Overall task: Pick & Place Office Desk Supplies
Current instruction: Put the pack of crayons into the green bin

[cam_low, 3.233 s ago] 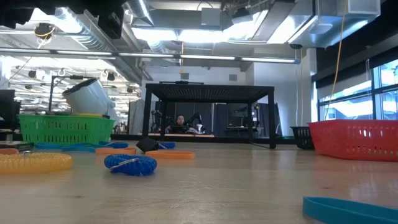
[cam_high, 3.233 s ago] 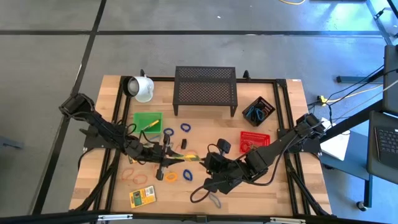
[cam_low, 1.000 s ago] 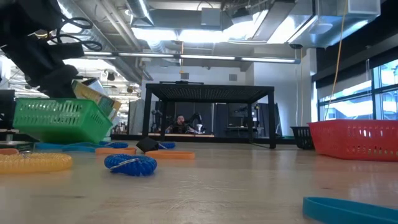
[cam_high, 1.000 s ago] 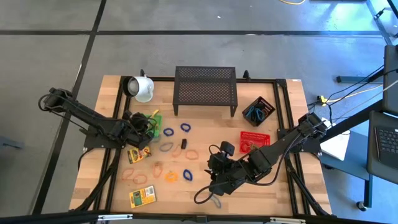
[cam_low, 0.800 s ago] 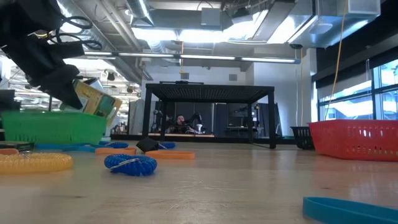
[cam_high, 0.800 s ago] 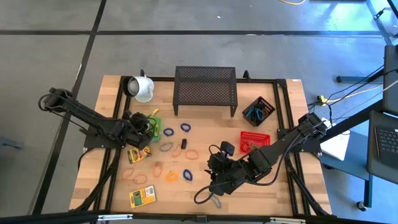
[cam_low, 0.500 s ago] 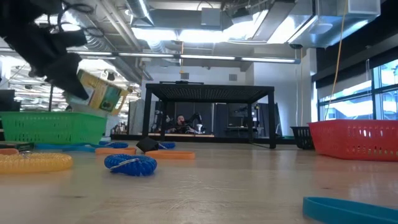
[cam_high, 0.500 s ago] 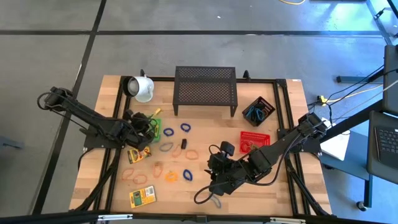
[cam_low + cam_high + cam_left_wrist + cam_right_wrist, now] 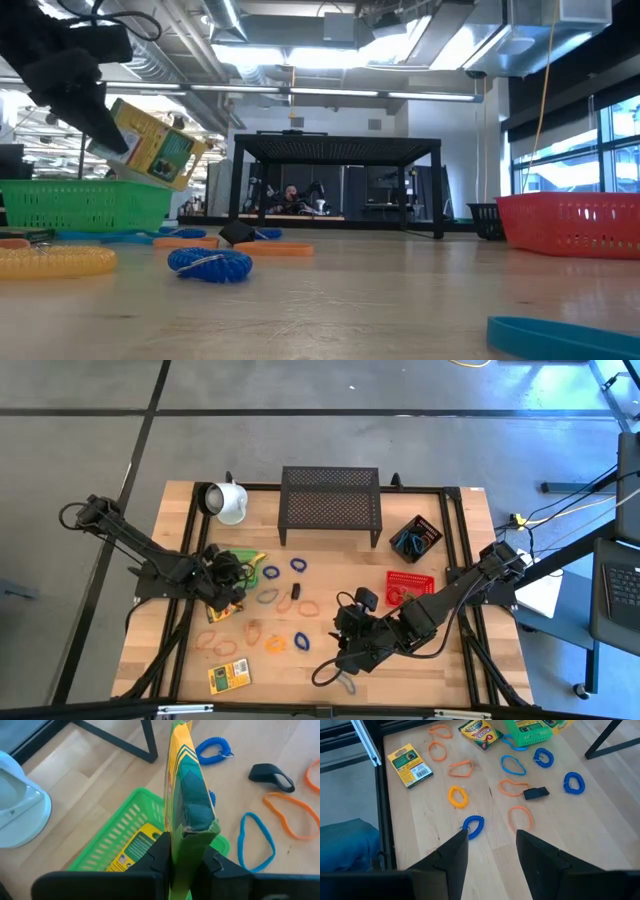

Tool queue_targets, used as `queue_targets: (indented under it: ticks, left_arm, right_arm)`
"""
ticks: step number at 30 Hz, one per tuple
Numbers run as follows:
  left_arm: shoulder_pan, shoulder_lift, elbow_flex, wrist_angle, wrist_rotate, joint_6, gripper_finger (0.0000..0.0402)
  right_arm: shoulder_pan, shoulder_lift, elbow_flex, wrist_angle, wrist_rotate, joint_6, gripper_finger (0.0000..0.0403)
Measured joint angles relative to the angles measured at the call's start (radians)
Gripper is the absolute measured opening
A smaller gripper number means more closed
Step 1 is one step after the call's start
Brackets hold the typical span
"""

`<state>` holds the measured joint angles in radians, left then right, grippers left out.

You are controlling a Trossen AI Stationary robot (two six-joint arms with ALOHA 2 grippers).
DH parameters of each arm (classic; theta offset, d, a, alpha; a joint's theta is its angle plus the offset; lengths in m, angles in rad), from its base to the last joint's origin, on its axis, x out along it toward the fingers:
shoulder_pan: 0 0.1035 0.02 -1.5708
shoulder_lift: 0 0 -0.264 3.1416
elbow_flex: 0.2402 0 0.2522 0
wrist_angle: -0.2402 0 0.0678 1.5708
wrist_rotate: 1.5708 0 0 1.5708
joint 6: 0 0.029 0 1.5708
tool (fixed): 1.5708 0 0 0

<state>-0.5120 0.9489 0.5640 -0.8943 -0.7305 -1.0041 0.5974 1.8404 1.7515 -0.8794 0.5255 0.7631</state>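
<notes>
Crayon box [image 9: 186, 795] pinched tight in left pincer [image 9: 182, 857], up over green basket [image 9: 112, 837] w/ another box inside. Right pincer [image 9: 490, 842] gapes open, holding nothing, above counter [image 9: 600, 820] by blue loop [image 9: 473, 826].

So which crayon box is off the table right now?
The yellow-and-green crayon box clamped in the left gripper, above the green basket; the others lie flat.

The light wooden slatted counter [image 9: 460, 660] carries a black mesh rack [image 9: 330, 505], a tipped white mug [image 9: 229, 501], green [image 9: 237, 559], red [image 9: 410, 583] and black [image 9: 415, 538] plastic baskets, a yellow crayon box [image 9: 229, 678], a small black clip [image 9: 296, 591] and scattered blue and orange rubber-band loops.
</notes>
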Motion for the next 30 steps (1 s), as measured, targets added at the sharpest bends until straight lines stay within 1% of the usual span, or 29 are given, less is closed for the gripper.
queue_targets:
  ticks: [6, 9, 15, 19, 21, 24, 30]
  left_arm:
    - [-0.005, -0.002, 0.013, -0.024, -0.034, -0.004, 0.0033]
    - [-0.008, -0.002, 0.045, -0.087, -0.011, -0.026, 0.0033]
    - [-0.053, -0.002, 0.061, -0.226, 0.006, -0.15, 0.0033]
    - [-0.073, -0.002, 0.061, -0.33, 0.071, -0.273, 0.0033]
    - [-0.082, -0.002, 0.061, -0.363, 0.086, -0.338, 0.0033]
    - [-0.084, -0.002, 0.061, -0.368, 0.094, -0.388, 0.0033]
    - [-0.084, 0.015, 0.06, -0.361, 0.093, -0.399, 0.0035]
  right_arm:
    - [0.0, 0.0, 0.0, 0.0, 0.0, 0.0, 0.0167]
    - [0.0, 0.0, 0.0, 0.0, 0.0, -0.004, 0.0167]
    - [0.0, 0.0, 0.0, 0.0, -0.003, -0.004, 0.0167]
    - [0.0, 0.0, 0.0, 0.0, -0.002, -0.004, 0.0167]
    - [0.0, 0.0, 0.0, 0.0, -0.002, -0.004, 0.0167]
    - [0.0, 0.001, 0.0, 0.0, -0.002, -0.004, 0.0167]
    - [0.0, 0.001, 0.0, 0.0, 0.006, 0.008, 0.0167]
